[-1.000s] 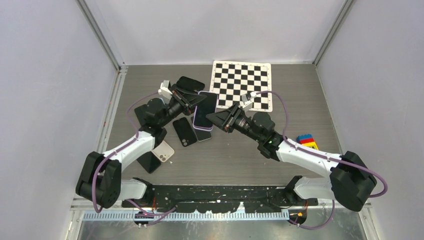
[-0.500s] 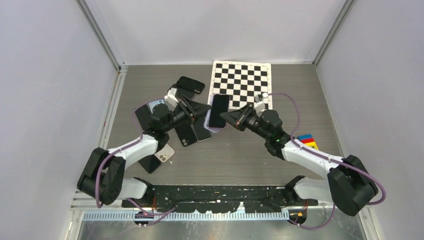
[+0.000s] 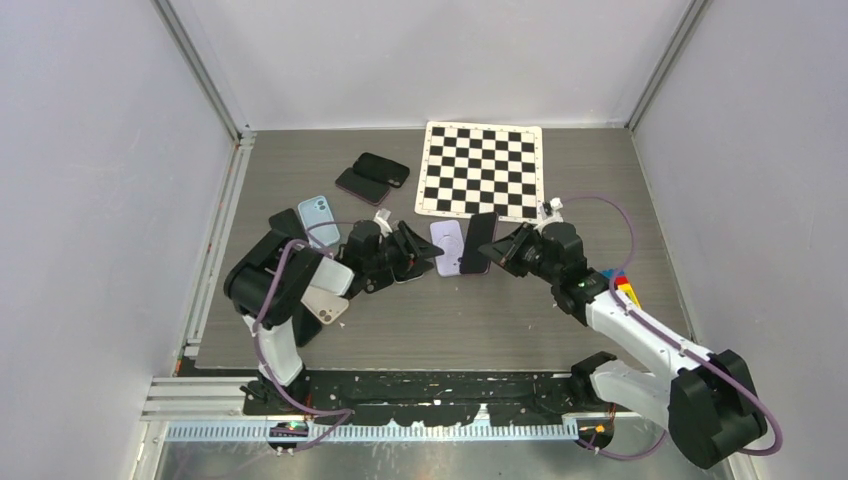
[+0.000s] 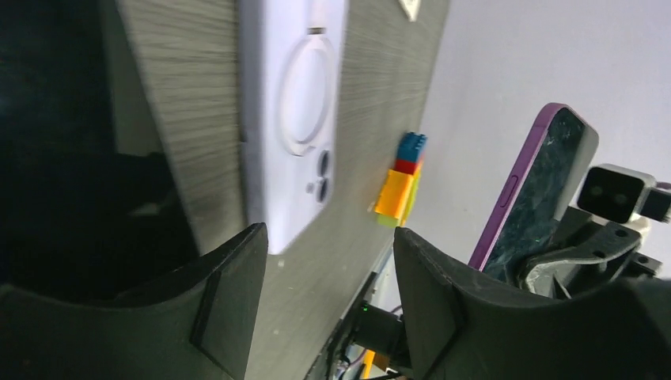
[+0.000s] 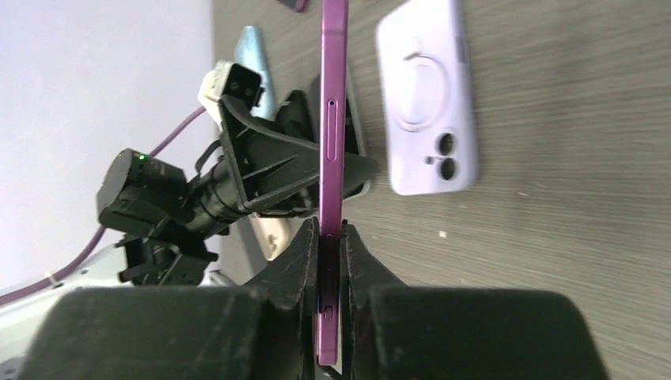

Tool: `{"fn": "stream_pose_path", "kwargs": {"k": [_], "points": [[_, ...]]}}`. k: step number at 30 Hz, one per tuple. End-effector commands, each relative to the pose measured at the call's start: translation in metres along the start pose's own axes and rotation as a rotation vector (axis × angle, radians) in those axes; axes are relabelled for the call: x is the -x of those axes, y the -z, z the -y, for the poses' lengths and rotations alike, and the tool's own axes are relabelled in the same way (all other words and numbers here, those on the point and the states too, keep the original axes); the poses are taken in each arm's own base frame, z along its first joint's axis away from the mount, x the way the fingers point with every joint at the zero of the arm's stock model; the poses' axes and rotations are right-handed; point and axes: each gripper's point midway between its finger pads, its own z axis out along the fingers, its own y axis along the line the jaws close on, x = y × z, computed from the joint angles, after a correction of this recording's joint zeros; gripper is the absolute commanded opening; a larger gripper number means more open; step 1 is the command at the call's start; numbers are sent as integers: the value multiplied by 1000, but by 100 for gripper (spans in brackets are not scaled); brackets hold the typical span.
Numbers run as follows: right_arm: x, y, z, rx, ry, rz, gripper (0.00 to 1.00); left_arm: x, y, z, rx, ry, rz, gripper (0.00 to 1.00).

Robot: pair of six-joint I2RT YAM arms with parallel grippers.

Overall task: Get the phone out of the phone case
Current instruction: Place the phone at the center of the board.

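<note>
So the counter point(image 3: 500, 330) job looks basically done to me: the extraction step is over and what's left is the put-down. The right gripper point(image 3: 503, 250) has its jaws clamped tight on the purple phone point(image 3: 479, 243), holding it up on its edge just off the near side of the checkerboard point(image 3: 482, 168). The lilac phone case point(image 3: 448, 246) lies flat and back-up beside it, a bit further toward the checkerboard's near-left corner, apart from the phone. The left gripper point(image 3: 410, 250) sits just left of the case with its jaws spread wide and nothing in them. My guess for the next move: lay the phone flat on bare counter near the checkerboard without dropping it onto the case, then let go. Counts, big to small: two arms, one checkerboard, one purple phone, one case, and one toy brick stack point(image 3: 624, 287) off the checkerboard's near-right corner. I can make out at least six spare handsets left of the checkerboard, though the left arm covers some, so no firm number there.
</note>
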Motion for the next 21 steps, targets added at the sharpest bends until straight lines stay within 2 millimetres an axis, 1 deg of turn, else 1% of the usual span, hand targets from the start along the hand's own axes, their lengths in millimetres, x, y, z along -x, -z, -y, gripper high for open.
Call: {"fn": "stream_pose_path", "kwargs": {"k": [1, 2, 3, 5, 6, 7, 8, 9, 10, 12, 15, 16, 17, 18, 19, 21], "points": [[13, 5, 14, -72, 82, 31, 0, 7, -14, 15, -78, -100, 44, 62], [15, 5, 23, -105, 79, 26, 0, 6, -16, 13, -71, -110, 47, 62], [14, 4, 28, -119, 94, 15, 0, 4, -17, 10, -55, -119, 46, 62], [22, 2, 45, -160, 93, 7, 0, 3, -19, 6, -18, -136, 44, 63], [23, -6, 72, -214, 70, -40, 1, 3, -20, 7, 13, -172, 50, 63], [23, -8, 75, -208, 74, -57, 1, 2, -20, 3, 42, -177, 46, 64], [28, -13, 85, -218, 61, -63, 1, 2, -21, 3, 62, -186, 44, 64], [31, -15, 88, -212, 56, -74, 2, 3, -21, 3, 85, -196, 49, 65], [32, -21, 93, -214, 49, -91, 3, 4, -22, 1, 115, -206, 51, 66], [33, -28, 97, -198, 48, -121, 7, 6, -22, -5, 181, -218, 62, 66], [38, -40, 88, -136, 49, -128, 13, 10, -21, -16, 269, -228, 70, 67], [38, -44, 90, -136, 47, -134, 14, 11, -21, -19, 290, -229, 73, 67], [43, -47, 86, -127, 61, -131, 16, 11, -20, -21, 307, -228, 75, 67], [40, -49, 94, -154, 70, -155, 17, 13, -20, -24, 324, -228, 79, 68], [45, -54, 98, -180, 80, -151, 17, 14, -19, -25, 335, -228, 82, 68], [40, -53, 120, -276, 84, -190, 19, 15, -17, -25, 346, -240, 89, 68]]}}
